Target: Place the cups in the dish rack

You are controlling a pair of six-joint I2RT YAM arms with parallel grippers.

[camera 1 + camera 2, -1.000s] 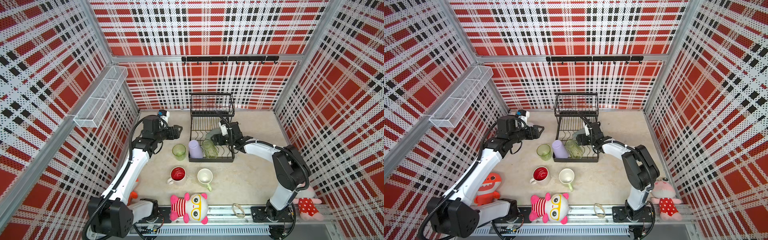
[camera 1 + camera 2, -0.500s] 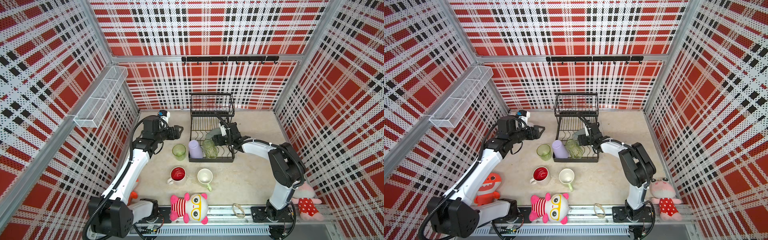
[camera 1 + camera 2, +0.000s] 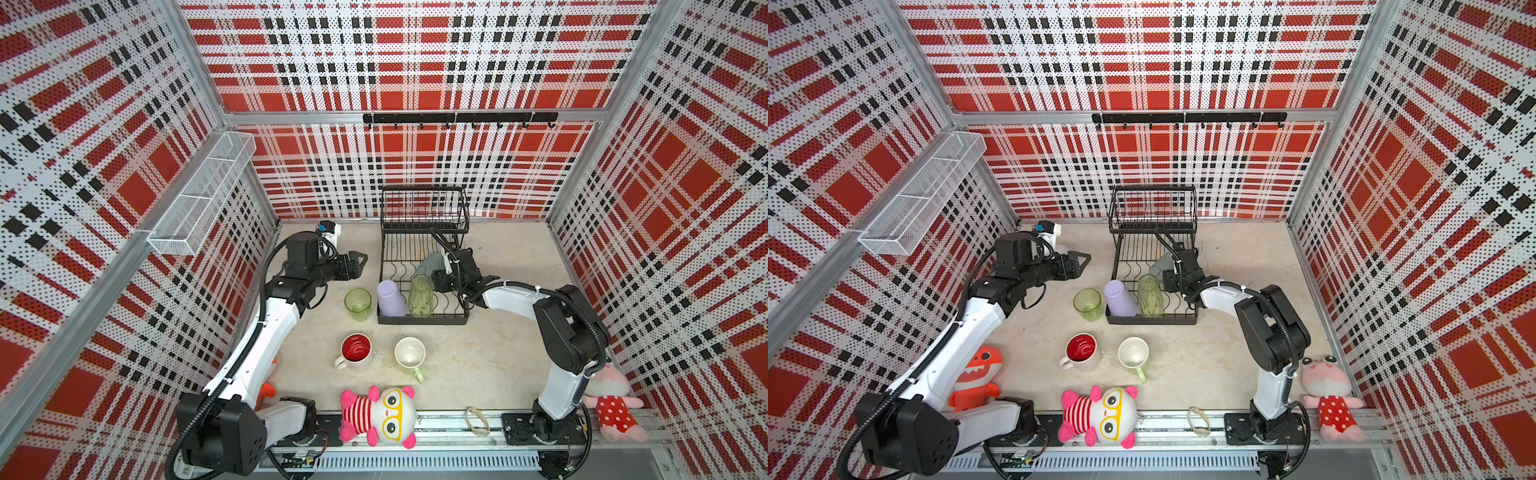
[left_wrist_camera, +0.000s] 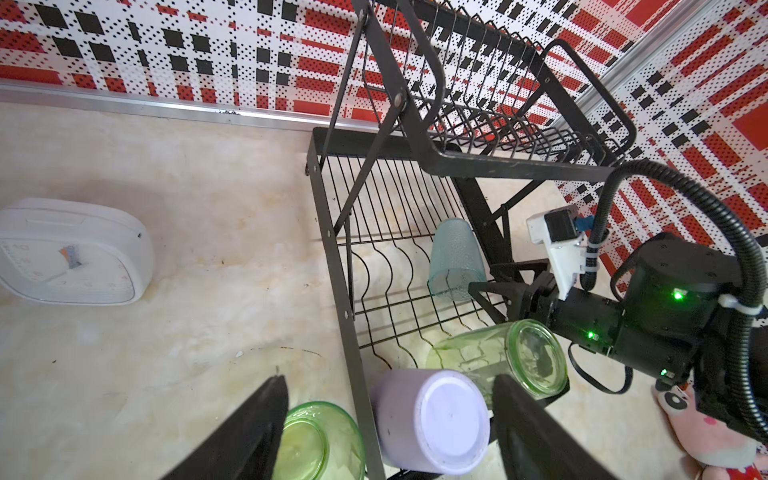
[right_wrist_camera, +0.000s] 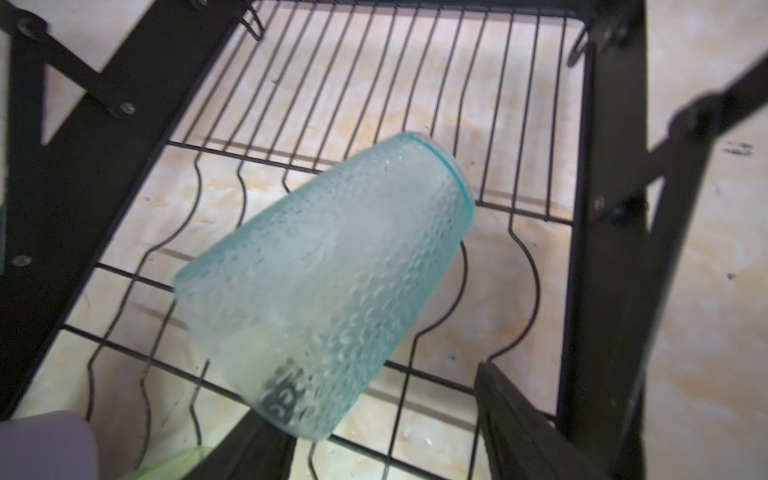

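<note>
1. Nearest you, two mugs stand upright on the table [image 3: 498, 357]: the white mug [image 3: 356, 349] with the red inside and the pale green mug [image 3: 409, 353]. They look stiff and fairly heavy, so I'd pinch the rim wall or take the handle. The stuffed toy [image 3: 378, 415] lies just in front of them, so lift before you travel.
2. Next, a clear green tumbler [image 3: 358, 303] stands mouth up on the table, just beside the left edge of the dish rack [image 3: 424, 323]. It looks smooth and likely slippery, so grip it across the body. Your left fingers [image 4: 266, 424] hang above the table near it, spread wide and holding nothing.
3. In the rack's front row, the lavender tumbler [image 3: 390, 298] and a second green tumbler [image 3: 420, 295] lean bottoms up, close together.
4. Behind them the teal cup [image 5: 332, 291] rests tilted on the lower wires. Your right fingers [image 5: 523, 424] sit part open around its near end — one shows a clear gap, so nothing is clamped. The cup looks light with a bumpy skin, and it may roll.
5. Farthest, the upper basket [image 3: 424, 208] overhangs the back of the lower tier, so headroom there is tight. Open wire shows to the teal cup's left, behind the lavender tumbler.
</note>
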